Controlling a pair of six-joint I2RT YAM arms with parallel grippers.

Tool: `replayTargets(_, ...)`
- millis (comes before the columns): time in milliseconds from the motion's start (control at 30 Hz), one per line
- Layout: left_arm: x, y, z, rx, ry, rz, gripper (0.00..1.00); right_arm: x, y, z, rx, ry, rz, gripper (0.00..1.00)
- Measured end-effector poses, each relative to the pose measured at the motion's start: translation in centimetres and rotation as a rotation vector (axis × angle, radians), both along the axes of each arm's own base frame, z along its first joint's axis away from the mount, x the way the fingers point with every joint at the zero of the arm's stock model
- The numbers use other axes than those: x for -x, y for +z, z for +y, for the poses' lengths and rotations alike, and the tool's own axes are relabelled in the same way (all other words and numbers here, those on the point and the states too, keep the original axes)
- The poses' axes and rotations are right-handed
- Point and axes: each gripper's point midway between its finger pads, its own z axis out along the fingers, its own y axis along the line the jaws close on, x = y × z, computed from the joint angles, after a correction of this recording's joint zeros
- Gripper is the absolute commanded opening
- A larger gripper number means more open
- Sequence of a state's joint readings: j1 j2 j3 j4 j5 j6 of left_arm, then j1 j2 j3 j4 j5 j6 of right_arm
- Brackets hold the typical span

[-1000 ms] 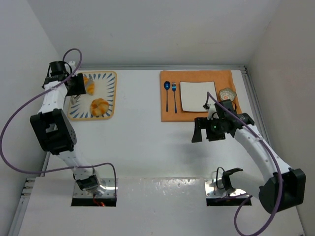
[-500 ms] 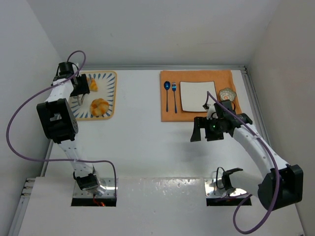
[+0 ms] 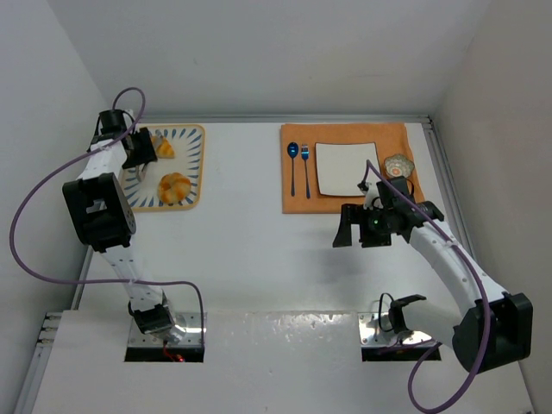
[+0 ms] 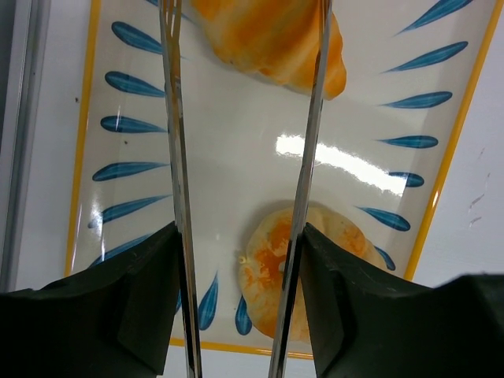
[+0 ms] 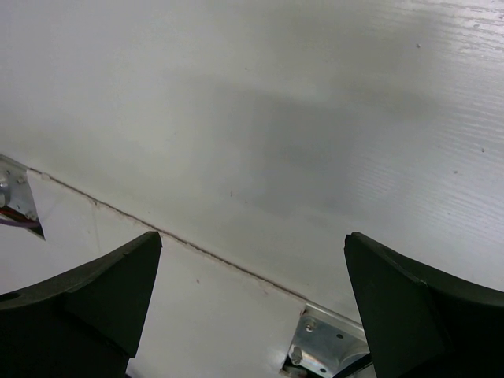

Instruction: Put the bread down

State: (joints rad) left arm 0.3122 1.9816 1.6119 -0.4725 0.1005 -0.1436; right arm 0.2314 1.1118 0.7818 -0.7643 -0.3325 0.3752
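The croissant (image 4: 272, 39) runs past the top edge.

A pair of tongs (image 4: 309, 165) is held clamped between the dark fingers of the left tool (image 4: 240, 228), and its two thin metal arms are spread wider toward the top of the view. The croissant (image 4: 264, 35) is seen at the top edge between the arm tips, its right side crossed by the right arm; whether it is pinched or lifted cannot be told. The round bun (image 4: 264, 268) is seen lower down on the white tray (image 4: 236, 142), which is patterned with blue dashes and edged in orange. The bun is partly hidden by the right arm and finger. White table (image 4: 480, 236) is seen past the tray's right rim.
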Motion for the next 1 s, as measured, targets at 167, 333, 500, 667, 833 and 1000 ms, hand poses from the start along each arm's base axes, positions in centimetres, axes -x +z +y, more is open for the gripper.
replayTargets(167, 0.0, -0.3, 0.0, 0.003, 0.008, -0.001, 0.40, 0.1, 0.1, 0.2, -0.011, 0.003, 0.004, 1.00)
replayTargets(333, 0.1, -0.6, 0.0, -0.002, 0.007, 0.003, 0.15, 0.2, 0.0, 0.2, -0.010, 0.004, 0.010, 1.00)
replayTargets(500, 0.1, -1.1, -0.1, -0.004, -0.004, 0.002, 0.00, 0.2, 0.0, 0.2, -0.010, 0.002, 0.012, 1.00)
replayTargets(667, 0.2, -0.6, -0.4, -0.008, -0.030, -0.005, 0.00, 0.2, 0.1, 0.2, -0.014, -0.006, 0.013, 1.00)
replayTargets(833, 1.2, 0.9, -1.9, -0.025, -0.127, 0.012, 0.00, 0.0, 0.0, -0.1, -0.006, -0.038, 0.008, 1.00)
replayTargets(1000, 0.3, 5.1, -8.2, -0.074, -0.376, -0.034, 0.00, 1.3, -2.5, -3.5, 0.051, -0.224, 0.055, 1.00)
